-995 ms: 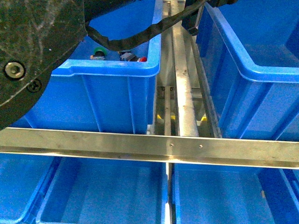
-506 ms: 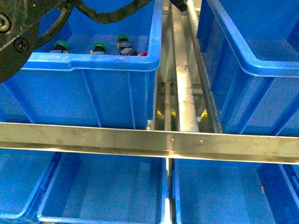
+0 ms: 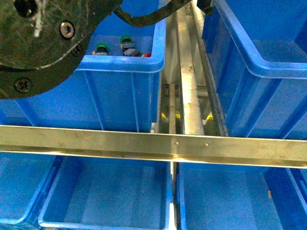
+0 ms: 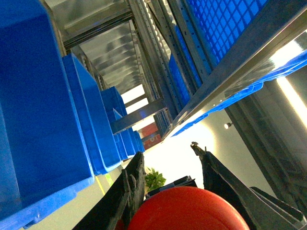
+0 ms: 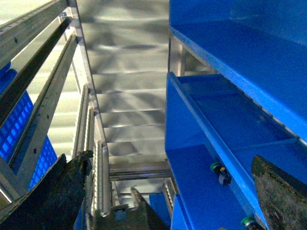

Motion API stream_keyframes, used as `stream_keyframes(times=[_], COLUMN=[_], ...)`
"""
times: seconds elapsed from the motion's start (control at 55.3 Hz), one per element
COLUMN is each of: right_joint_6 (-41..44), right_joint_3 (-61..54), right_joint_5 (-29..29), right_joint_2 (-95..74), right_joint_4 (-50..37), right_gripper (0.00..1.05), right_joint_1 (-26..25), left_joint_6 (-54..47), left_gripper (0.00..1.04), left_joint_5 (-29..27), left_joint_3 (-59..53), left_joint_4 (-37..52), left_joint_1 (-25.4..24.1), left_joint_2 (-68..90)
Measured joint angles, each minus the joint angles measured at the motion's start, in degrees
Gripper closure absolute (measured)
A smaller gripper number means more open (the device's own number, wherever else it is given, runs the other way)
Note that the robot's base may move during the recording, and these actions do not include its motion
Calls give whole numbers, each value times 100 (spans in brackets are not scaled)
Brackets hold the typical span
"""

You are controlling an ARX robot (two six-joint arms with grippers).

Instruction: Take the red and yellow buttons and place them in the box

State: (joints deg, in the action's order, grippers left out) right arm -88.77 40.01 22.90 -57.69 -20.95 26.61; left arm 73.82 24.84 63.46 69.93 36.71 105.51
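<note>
A glossy red button [image 4: 187, 211] fills the near part of the left wrist view, and my left gripper [image 4: 167, 153] is shut on it, a dark finger on each side. In the front view another red button [image 3: 147, 54] lies in the upper left blue box [image 3: 120, 91], by its right wall. No yellow button is in view. My right gripper [image 5: 171, 159] is open and holds nothing, its fingers [image 5: 53, 196] spread wide beside a blue box [image 5: 201, 201]. Neither gripper appears in the front view; only the left arm's black body [image 3: 43, 43] shows there.
Green-capped buttons [image 3: 100, 47] [image 3: 125, 39] sit in the upper left box; two more [image 5: 218, 168] appear in the right wrist view. A second blue box [image 3: 259, 67] stands upper right. A metal rail [image 3: 153, 146] crosses above two lower blue boxes [image 3: 105, 196] [image 3: 230, 201].
The left arm's black body has swung back across the upper left of the front view and now hides the leftmost green-capped button. The boxes and rail have not moved.
</note>
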Motion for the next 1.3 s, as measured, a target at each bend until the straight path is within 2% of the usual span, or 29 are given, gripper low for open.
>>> stream_keyframes(times=[0.579, 1.248, 1.302], right_joint_6=[101, 232, 258], right_joint_3=[-13, -13, -13], right_joint_5=[-33, -153, -155], right_joint_2=[219, 229, 229], right_joint_4=[109, 68, 59], right_gripper=[6, 6, 11], right_joint_1=[-223, -431, -448], left_joint_6=[13, 107, 107], left_gripper=[74, 74, 74], left_joint_5=[-131, -127, -127], left_joint_3=[640, 1174, 1174], left_joint_4=[-251, -361, -365], left_joint_1=[317, 435, 433], left_joint_2=[584, 1016, 1014])
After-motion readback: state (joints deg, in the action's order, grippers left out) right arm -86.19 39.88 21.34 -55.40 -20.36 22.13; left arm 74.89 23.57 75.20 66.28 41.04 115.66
